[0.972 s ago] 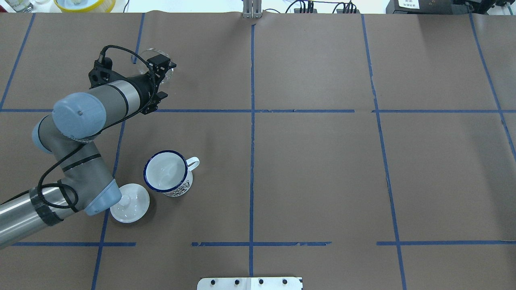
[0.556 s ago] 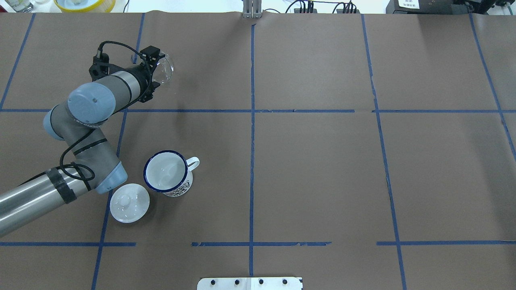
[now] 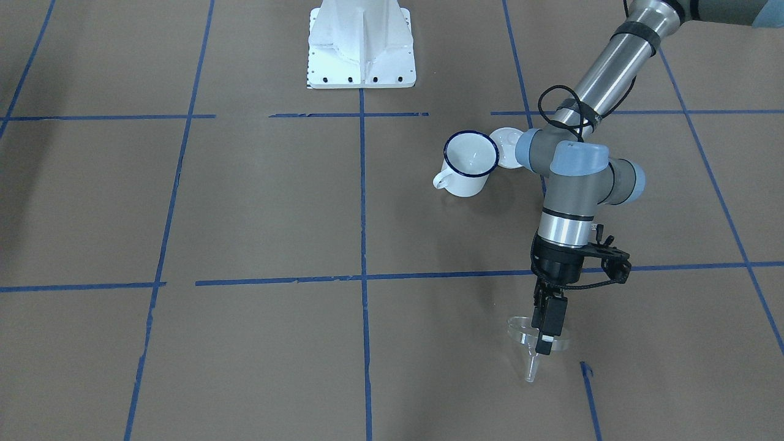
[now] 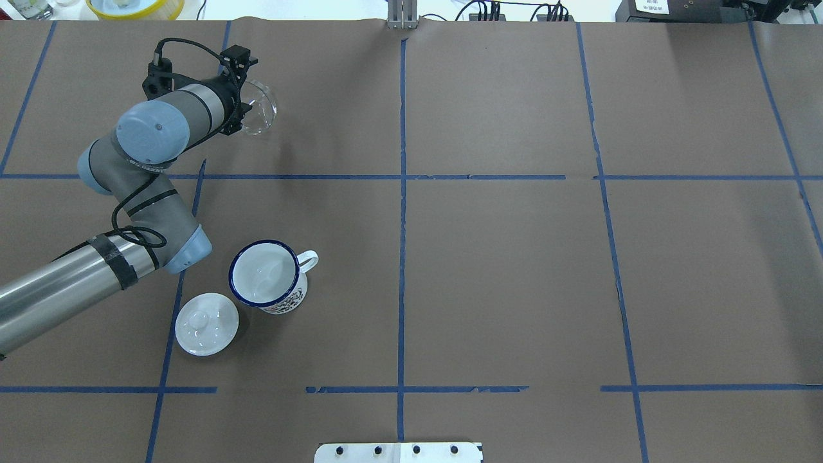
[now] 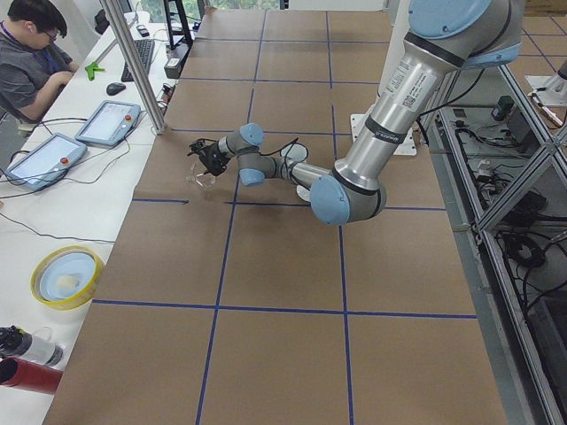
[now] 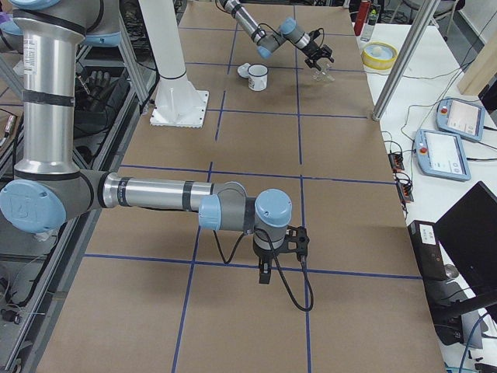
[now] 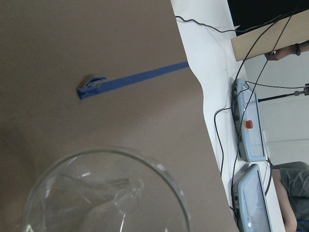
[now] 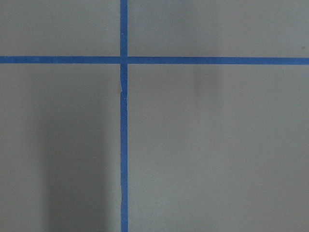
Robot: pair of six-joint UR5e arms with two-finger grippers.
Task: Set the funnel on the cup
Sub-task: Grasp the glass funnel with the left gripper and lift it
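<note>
The clear funnel is at the far left of the table, tipped on its side, mouth toward me; it also shows in the front view and the left wrist view. My left gripper is open near its rim, pointing down at a slant. The white mug with the dark blue rim stands upright and empty nearer the robot, handle to the right; it also shows in the front view. My right gripper hangs over bare paper far from both; I cannot tell if it is open or shut.
A round white knobbed lid lies just left of the mug. A yellow bowl sits beyond the far edge. The white robot base stands at the near middle. An operator and tablets are past the far edge.
My left arm has folded and swung toward the far edge, and the wrist has turned more upright. The funnel has stayed still on the table.
</note>
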